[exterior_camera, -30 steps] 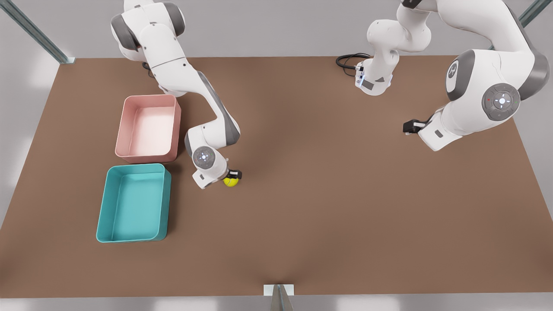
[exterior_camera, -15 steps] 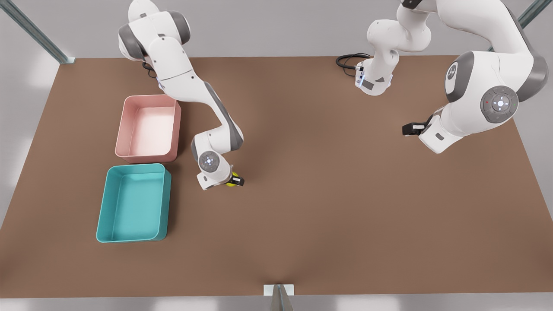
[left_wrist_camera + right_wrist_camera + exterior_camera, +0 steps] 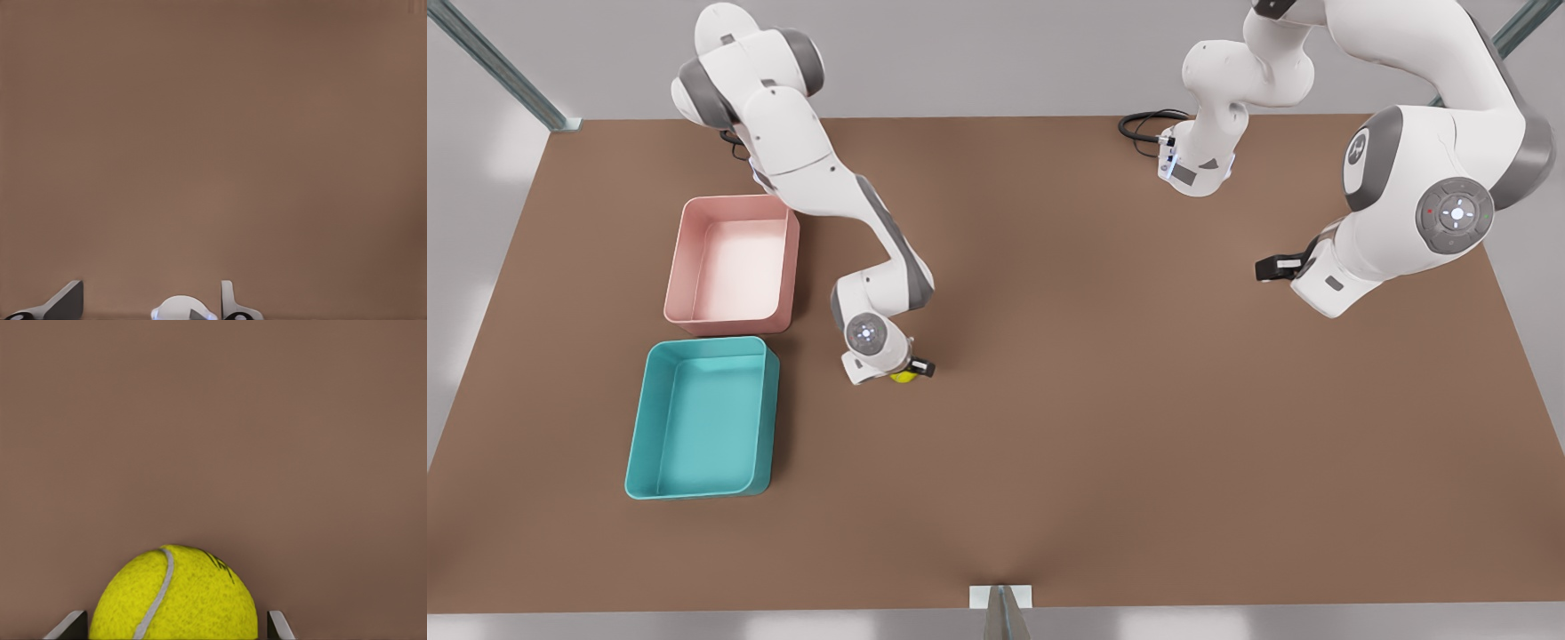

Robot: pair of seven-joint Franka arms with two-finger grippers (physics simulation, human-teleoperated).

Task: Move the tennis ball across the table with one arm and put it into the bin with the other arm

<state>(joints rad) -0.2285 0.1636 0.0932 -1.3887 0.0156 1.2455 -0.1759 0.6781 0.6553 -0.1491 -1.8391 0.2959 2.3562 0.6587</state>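
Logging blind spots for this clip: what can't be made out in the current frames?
- Small yellow-green fuzzy tennis ball: in the front view the right pincer and its wrist cover most of it; in the right wrist view the picture edge cuts off part of it.
- Contact with the ball: the right wrist view shows slim gaps beside the fingertips, which the edge cuts off.
- Left pincer, waiting at the front view's right: too small there to show its finger spacing.
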